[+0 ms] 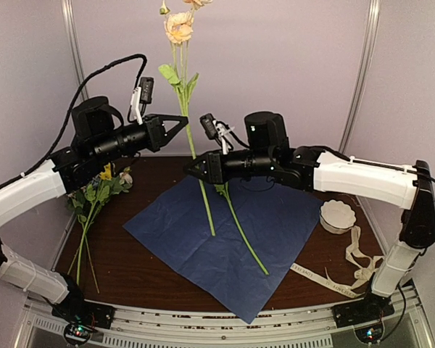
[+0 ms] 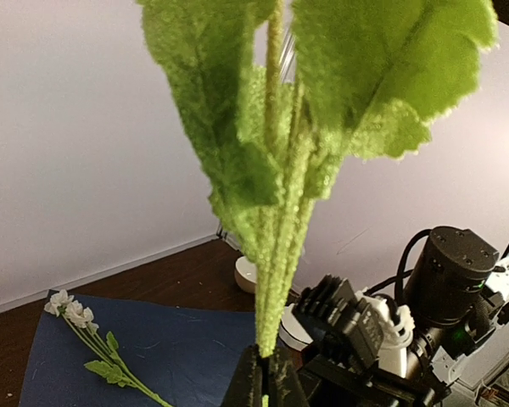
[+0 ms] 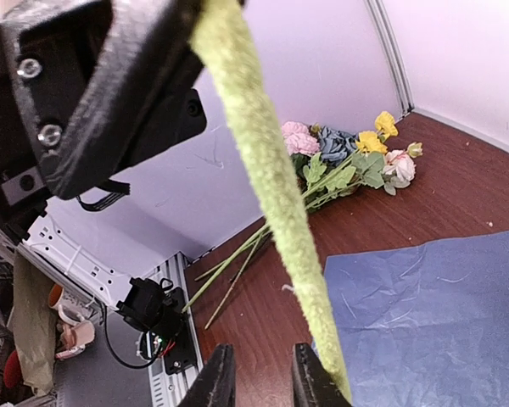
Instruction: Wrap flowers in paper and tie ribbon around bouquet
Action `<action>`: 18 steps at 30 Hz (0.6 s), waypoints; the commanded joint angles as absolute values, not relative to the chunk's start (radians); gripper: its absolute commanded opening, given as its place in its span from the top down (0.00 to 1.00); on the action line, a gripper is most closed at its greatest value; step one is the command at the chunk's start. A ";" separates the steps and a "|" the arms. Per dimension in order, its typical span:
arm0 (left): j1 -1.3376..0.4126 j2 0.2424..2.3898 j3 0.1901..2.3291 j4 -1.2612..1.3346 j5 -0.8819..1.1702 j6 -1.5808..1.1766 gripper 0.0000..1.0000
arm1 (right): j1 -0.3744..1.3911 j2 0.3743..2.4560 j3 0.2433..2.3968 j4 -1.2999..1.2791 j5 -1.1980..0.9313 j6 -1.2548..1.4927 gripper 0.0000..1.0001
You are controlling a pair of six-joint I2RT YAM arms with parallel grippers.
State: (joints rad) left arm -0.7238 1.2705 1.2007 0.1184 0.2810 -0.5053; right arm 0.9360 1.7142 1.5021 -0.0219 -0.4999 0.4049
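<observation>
here, the flowers (image 1: 105, 180) lie at nine o'clock while your left gripper (image 1: 183, 124) pinches a tall stem (image 1: 180, 94) upright, apparently for handover; your right gripper (image 1: 190, 169), jaws slightly parted, hovers beside it above the central paper (image 1: 203, 254).

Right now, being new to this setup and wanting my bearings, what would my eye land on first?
A tall flower with a peach bloom stands upright above mid-table, its fuzzy green stem pinched in the left gripper. Dark blue paper lies spread on the brown table below, and a colourful flower bunch lies by the left edge.
</observation>
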 commanded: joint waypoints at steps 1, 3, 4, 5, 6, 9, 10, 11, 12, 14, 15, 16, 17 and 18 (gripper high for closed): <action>-0.730 1.225 1.232 0.132 0.261 -0.475 1.00 | 0.924 1.625 1.488 -0.018 -0.425 0.363 0.73; -0.730 1.222 1.241 0.111 0.252 -0.457 1.00 | 0.920 1.590 1.464 -0.009 -0.413 0.351 0.71; -0.731 1.219 1.246 0.101 0.244 -0.449 1.00 | 0.919 1.573 1.455 -0.006 -0.400 0.343 0.69; -0.730 1.217 1.249 0.093 0.235 -0.443 1.00 | 0.918 1.558 1.446 -0.005 -0.388 0.333 0.67; -0.730 1.215 1.251 0.091 0.229 -0.438 1.00 | 0.917 1.547 1.439 -0.001 -0.370 0.324 0.65; -0.731 1.219 1.261 0.091 0.246 -0.437 1.00 | 0.917 1.554 1.446 -0.013 -0.332 0.316 0.56; -0.732 1.223 1.263 0.092 0.254 -0.442 1.00 | 0.917 1.571 1.461 -0.026 -0.335 0.314 0.52; -0.732 1.226 1.264 0.096 0.260 -0.448 1.00 | 0.917 1.589 1.483 -0.040 -0.350 0.313 0.48; -0.732 1.228 1.263 0.103 0.266 -0.454 1.00 | 0.916 1.609 1.506 -0.052 -0.369 0.318 0.43; -0.732 1.233 1.260 0.120 0.276 -0.465 1.00 | 0.917 1.641 1.547 -0.069 -0.404 0.334 0.39; -0.732 1.236 1.261 0.124 0.282 -0.469 1.00 | 0.922 1.653 1.560 -0.066 -0.415 0.338 0.37; -0.733 1.238 1.261 0.129 0.286 -0.472 1.00 | 0.927 1.657 1.564 -0.060 -0.420 0.341 0.37; -0.732 1.241 1.261 0.134 0.288 -0.479 1.00 | 0.930 1.662 1.568 -0.051 -0.422 0.343 0.37; -0.732 1.246 1.260 0.142 0.289 -0.487 1.00 | 0.933 1.671 1.576 -0.047 -0.426 0.346 0.39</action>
State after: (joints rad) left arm -0.7269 1.2388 1.2343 0.0746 0.2653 -0.4660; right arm 0.9241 1.6463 1.5303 -0.0433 -0.3962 0.3382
